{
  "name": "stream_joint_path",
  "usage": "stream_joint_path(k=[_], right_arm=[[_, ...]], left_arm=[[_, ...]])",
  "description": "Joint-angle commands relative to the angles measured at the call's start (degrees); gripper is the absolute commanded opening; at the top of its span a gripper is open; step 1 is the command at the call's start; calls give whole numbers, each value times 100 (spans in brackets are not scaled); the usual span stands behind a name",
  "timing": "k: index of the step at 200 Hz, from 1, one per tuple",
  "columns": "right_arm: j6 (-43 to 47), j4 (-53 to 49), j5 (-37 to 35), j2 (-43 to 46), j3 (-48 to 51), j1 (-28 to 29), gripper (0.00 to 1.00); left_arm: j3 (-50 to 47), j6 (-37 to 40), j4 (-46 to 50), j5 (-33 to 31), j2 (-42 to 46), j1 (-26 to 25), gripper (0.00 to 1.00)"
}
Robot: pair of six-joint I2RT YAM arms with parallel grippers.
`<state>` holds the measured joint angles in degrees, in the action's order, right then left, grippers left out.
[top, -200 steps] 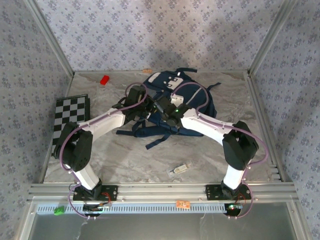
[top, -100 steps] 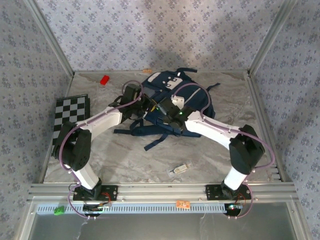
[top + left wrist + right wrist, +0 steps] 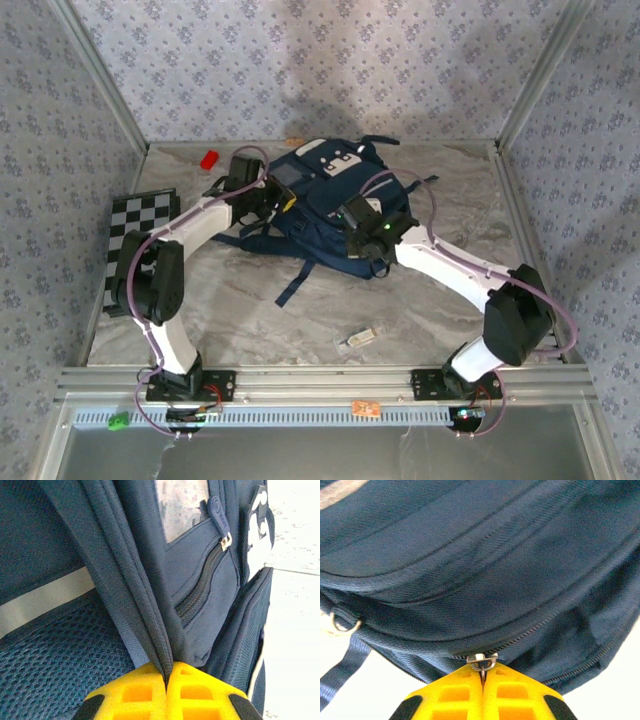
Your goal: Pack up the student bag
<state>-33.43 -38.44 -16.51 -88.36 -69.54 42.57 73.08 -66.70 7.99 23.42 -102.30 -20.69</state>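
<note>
The student bag (image 3: 325, 195) is a large navy backpack with white patches, lying at the back middle of the table. My left gripper (image 3: 283, 203) is at its left side, and its yellow fingers (image 3: 145, 690) are shut on a fold of navy bag fabric (image 3: 150, 630). My right gripper (image 3: 358, 222) is at the bag's near right side. Its yellow fingers (image 3: 510, 690) are shut on the metal zipper pull (image 3: 481, 661) of a closed zip along the bag's edge (image 3: 470, 595). Dark straps (image 3: 300, 275) trail from the bag toward me.
A black-and-white checkerboard (image 3: 138, 240) lies at the table's left edge. A small red object (image 3: 209, 159) sits at the back left. A small clear and white item (image 3: 360, 339) lies near the front edge. Patterned walls enclose the table.
The right gripper has closed on the zipper pull. Both grippers have moved apart, and the bag has shifted to the left.
</note>
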Motion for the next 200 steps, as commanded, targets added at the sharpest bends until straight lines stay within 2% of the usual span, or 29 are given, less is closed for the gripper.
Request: stream_joint_path(k=[1, 34, 48, 70, 99, 114, 166, 200], right_arm=[[557, 64, 524, -211, -425, 190, 0], [346, 331, 959, -329, -441, 226, 0], [195, 367, 947, -312, -356, 227, 0], [75, 535, 1039, -296, -213, 175, 0], [43, 633, 1080, -314, -125, 164, 0], [-5, 613, 1081, -334, -130, 147, 0], [-89, 782, 1060, -336, -49, 131, 0], [-101, 841, 1055, -409, -51, 121, 0]], left_arm=[[467, 536, -145, 163, -189, 117, 0], [473, 931, 347, 439, 90, 162, 33], [44, 688, 220, 522, 464, 153, 44], [-919, -94, -245, 416, 1109, -9, 52], [-1773, -1184, -1210, 49, 1464, -576, 54], [-1902, -1346, -1894, -66, 1392, -848, 54], [-1746, -1661, -2229, -401, 943, -1376, 53], [-1826, -1974, -2199, -719, 818, -1502, 45]])
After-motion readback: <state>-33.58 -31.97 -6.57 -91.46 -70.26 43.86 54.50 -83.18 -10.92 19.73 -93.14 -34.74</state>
